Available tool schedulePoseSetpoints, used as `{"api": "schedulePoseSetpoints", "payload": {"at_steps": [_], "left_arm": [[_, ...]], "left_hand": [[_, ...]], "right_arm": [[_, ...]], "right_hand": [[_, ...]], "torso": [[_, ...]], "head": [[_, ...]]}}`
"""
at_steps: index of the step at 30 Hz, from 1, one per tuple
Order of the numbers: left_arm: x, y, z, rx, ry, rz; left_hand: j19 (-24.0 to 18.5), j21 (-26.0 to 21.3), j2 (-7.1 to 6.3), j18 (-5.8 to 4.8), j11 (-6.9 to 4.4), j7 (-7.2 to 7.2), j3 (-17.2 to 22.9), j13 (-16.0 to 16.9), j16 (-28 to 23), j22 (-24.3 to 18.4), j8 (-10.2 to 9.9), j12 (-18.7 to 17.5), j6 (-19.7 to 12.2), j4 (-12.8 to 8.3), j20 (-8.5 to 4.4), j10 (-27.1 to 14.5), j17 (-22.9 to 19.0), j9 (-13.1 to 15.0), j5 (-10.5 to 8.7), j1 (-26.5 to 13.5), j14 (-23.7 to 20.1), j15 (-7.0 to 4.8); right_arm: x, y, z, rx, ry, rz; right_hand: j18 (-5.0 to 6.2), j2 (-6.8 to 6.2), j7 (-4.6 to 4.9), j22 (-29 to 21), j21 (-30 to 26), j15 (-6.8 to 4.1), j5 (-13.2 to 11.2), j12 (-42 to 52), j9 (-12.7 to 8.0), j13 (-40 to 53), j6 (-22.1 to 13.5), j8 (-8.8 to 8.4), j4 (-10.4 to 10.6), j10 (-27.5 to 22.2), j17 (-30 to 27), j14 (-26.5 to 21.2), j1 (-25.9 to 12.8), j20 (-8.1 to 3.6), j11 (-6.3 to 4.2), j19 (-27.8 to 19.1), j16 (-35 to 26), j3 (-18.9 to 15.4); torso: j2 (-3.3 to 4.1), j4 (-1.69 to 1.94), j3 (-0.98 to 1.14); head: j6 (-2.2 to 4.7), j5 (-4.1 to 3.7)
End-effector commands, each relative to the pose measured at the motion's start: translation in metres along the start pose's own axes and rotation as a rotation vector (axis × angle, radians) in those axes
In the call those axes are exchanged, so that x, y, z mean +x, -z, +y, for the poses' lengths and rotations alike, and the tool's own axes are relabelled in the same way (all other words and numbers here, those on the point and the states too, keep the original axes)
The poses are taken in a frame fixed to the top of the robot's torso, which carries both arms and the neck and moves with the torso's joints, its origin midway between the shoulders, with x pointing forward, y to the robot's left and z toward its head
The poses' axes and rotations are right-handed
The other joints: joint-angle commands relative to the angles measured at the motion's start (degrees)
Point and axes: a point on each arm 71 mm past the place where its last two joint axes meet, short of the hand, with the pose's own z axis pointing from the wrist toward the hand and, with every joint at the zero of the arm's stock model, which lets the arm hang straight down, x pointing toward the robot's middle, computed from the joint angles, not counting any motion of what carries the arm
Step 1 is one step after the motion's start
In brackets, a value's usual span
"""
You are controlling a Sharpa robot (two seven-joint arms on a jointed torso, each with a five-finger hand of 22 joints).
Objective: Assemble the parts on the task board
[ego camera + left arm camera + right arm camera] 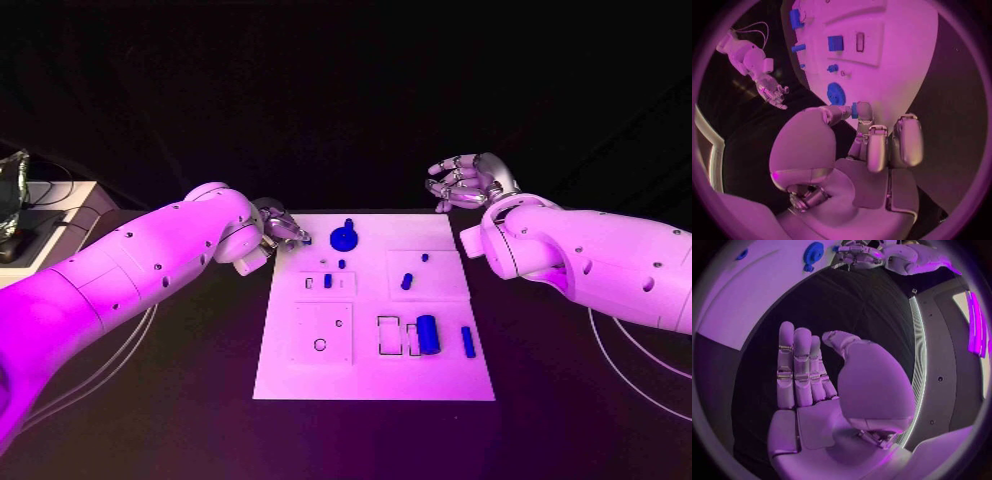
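The white task board (pixel 433 375) lies in the middle of the black table. My left hand (pixel 278 230) hovers at its far left corner and pinches a small blue part (pixel 854 110) between thumb and a finger. A blue gear (pixel 343 238) (pixel 836 93) sits on the board just beside that hand. Other blue parts lie on the board: a small block (pixel 327 281), a short peg (pixel 407 282), a thick cylinder (pixel 427 334) and a thin bar (pixel 467 341). My right hand (pixel 469 182) (pixel 811 385) is raised beyond the board's far right corner, fingers partly curled and holding nothing.
A white box (pixel 65 225) with dark equipment on it stands at the table's left edge. Thin cables (pixel 123 350) run along the table under my left arm and beside my right arm. Black tabletop surrounds the board.
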Motion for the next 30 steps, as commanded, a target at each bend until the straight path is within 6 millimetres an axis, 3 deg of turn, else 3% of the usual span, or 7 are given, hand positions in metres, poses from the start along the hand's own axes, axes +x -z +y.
{"api": "schedulePoseSetpoints", "payload": {"at_steps": [1,9,10,20,30], "left_arm": [[0.004,0.003,-0.001,0.012,0.058,0.057],[0.011,0.014,0.002,-0.002,0.044,0.118],[0.012,0.015,0.003,-0.002,0.04,0.123],[0.027,0.03,0.013,0.011,-0.032,0.124],[0.046,0.037,0.016,0.024,-0.156,0.049]], "left_hand": [[0.05,0.26,0.4,-0.64,-0.22,-1.06,8.85,-0.19,0.22,0.23,-0.33,-0.03,1.84,-9.23,-0.63,0.52,12.37,11.52,2.28,-1.77,4.91,-0.57],[0.69,0.85,0.88,-0.84,-0.58,-1.39,9.66,-0.59,1.21,1.2,-0.31,0.39,2.96,-12.24,-0.99,1.5,14.43,12.68,7.05,-5.49,5.63,-0.94],[1.01,1.1,0.91,-0.94,-0.7,-1.51,9.79,-0.42,1.45,1.63,-0.2,0.66,3.3,-12.75,-1.09,2.02,14.94,12.94,8.37,-6.29,5.8,-1.05],[2.04,1.94,1.32,-1.26,-1.17,-1.97,11.24,-0.84,1.52,3.02,0.44,0.97,4.32,-15.07,-1.51,3.65,15.09,13.72,12.5,-9.76,5.85,-1.49],[2.53,2.32,1.62,-1.42,-1.38,-2.21,11.18,0.17,1.52,3.7,0.68,1.82,4.79,-15.32,-1.64,4.75,15.09,13.69,13.33,-10.72,5.85,-1.65]], "right_arm": [[0.0,0.0,0.0,-0.01,0.001,0.009],[-0.001,-0.001,-0.002,-0.002,0.004,0.01],[-0.002,-0.001,-0.003,-0.001,0.004,0.01],[-0.004,0.0,-0.008,0.011,0.009,0.009],[-0.002,0.001,-0.013,0.019,0.011,0.014]], "right_hand": [[0.23,0.23,0.09,-0.04,-0.29,0.16,0.26,-0.35,0.05,-0.05,-0.23,0.14,-0.24,-0.23,-0.05,0.09,-0.16,0.18,-0.14,0.4,-0.1,-0.04],[0.24,0.22,0.08,-0.11,-0.35,0.15,0.26,-0.33,0.07,-0.13,-0.2,0.18,-0.33,-0.18,-0.04,0.18,-0.15,0.18,-0.15,0.43,-0.24,-0.05],[0.24,0.22,0.08,-0.11,-0.35,0.15,0.26,-0.33,0.07,-0.13,-0.2,0.18,-0.33,-0.18,-0.04,0.18,-0.15,0.18,-0.15,0.43,-0.24,-0.05],[0.23,0.14,0.08,-0.17,-0.42,0.15,0.23,-0.35,0.08,-0.19,-0.23,0.17,-0.4,-0.19,-0.03,0.22,-0.17,0.18,-0.14,0.45,-0.36,-0.09],[0.23,0.1,0.08,-0.23,-0.48,0.15,0.22,-0.36,0.08,-0.27,-0.26,0.17,-0.51,-0.21,-0.02,0.26,-0.13,0.17,-0.15,0.47,-0.5,-0.1]], "torso": [[-0.32,0.13,0.06],[-0.98,0.28,0.06],[-1.08,0.3,0.07],[-1.75,0.57,-0.21],[-2.35,0.75,-0.28]], "head": [[-0.04,0.08],[-0.54,0.26],[-0.63,0.29],[-1.17,0.32],[-1.73,0.58]]}}
